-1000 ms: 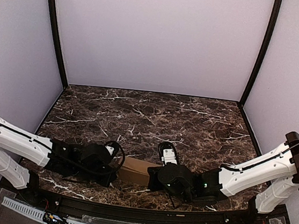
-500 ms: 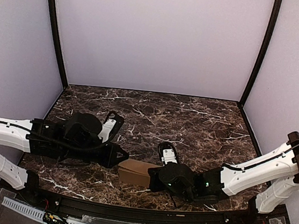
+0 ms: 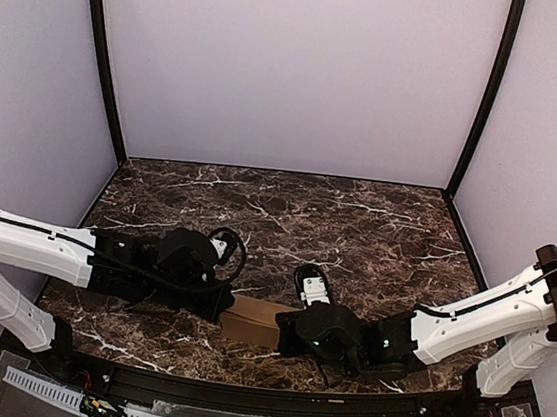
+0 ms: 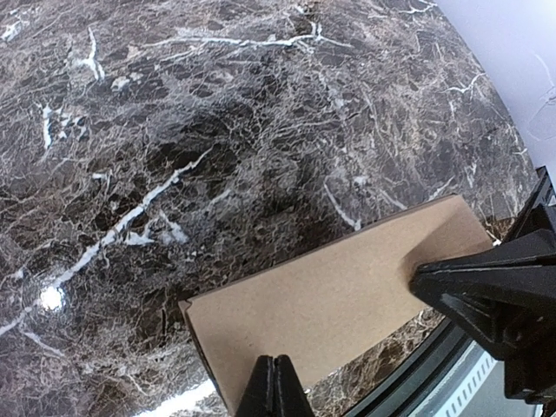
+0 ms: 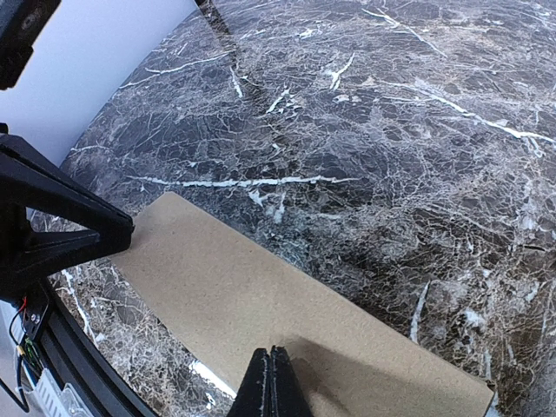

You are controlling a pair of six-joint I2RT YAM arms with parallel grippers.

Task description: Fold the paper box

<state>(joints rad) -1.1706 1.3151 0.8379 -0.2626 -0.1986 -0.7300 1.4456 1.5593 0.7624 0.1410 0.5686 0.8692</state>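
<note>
Nearest, a black rail (image 3: 237, 397) runs along the table's front edge; just beyond it the left arm (image 3: 32, 251) reaches in from the left side, its white forearm low and close to level, its black wrist turned inward; the right arm (image 3: 477, 317) mirrors it from the right, its white forearm sloping down from a raised elbow to a wrist that sits low over the table (image 3: 357, 228).

The paper box (image 3: 254, 319), a tan oblong carton with a flat top panel, lies lengthwise directly between the two pairs of fingers, close to the table's near edge; the left fingers (image 4: 272, 373) are clenched tip to tip with nothing between them, their tips resting on the top panel just inside its near long edge, towards the box's left end; the right fingers (image 5: 271, 369) are clenched the same way, empty, with their tips set on the same panel towards its right end.

From the left wrist, the right fingers show as a black wedge off to the right of the left fingertips, its point touching the panel; from the right wrist, the left fingers show as a like wedge to the left, its point meeting the box's end.

Beyond both sets of fingertips the dark, white-veined table stretches to the pale walls (image 3: 294, 69).
</note>
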